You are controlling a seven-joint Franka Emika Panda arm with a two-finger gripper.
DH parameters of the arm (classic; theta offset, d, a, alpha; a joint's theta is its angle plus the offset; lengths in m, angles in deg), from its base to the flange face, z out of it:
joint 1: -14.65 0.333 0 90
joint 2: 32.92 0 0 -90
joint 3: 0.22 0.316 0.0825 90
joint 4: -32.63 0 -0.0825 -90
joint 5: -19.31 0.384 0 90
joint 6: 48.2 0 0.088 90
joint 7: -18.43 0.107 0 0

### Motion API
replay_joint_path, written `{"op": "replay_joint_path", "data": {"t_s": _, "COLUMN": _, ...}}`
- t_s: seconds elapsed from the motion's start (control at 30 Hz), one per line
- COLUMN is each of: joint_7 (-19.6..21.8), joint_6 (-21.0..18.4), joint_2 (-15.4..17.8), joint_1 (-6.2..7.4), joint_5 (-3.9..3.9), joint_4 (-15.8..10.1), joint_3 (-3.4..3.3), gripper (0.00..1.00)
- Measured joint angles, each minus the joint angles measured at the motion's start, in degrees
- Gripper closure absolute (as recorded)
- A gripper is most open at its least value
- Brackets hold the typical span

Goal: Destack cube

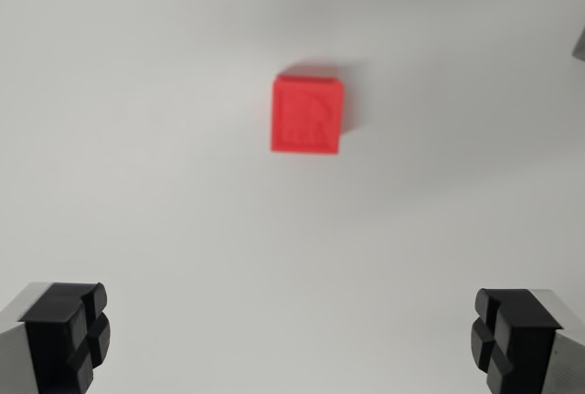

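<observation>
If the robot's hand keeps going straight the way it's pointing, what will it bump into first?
Probably the white surface. The hand is open, and the red cube lies further up the wrist view, seemingly off its line, though depth is unclear.

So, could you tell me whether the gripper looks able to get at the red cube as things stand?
Probably yes: the gripper is open with its fingers wide apart, and nothing lies between it and the red cube on the bare white surface.

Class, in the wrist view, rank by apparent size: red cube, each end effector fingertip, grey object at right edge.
1. Red cube.
2. The two fingertips: alike, and nearer the camera.
3. Grey object, mostly cropped.
</observation>
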Motion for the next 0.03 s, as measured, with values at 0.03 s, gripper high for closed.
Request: {"op": "replay_joint_path", "data": {"t_s": 0.03, "joint_7": 0.0, "joint_6": 0.0, "joint_2": 0.0, "joint_1": 0.00, "joint_5": 0.00, "joint_4": 0.0, "joint_3": 0.00, "gripper": 0.00}}
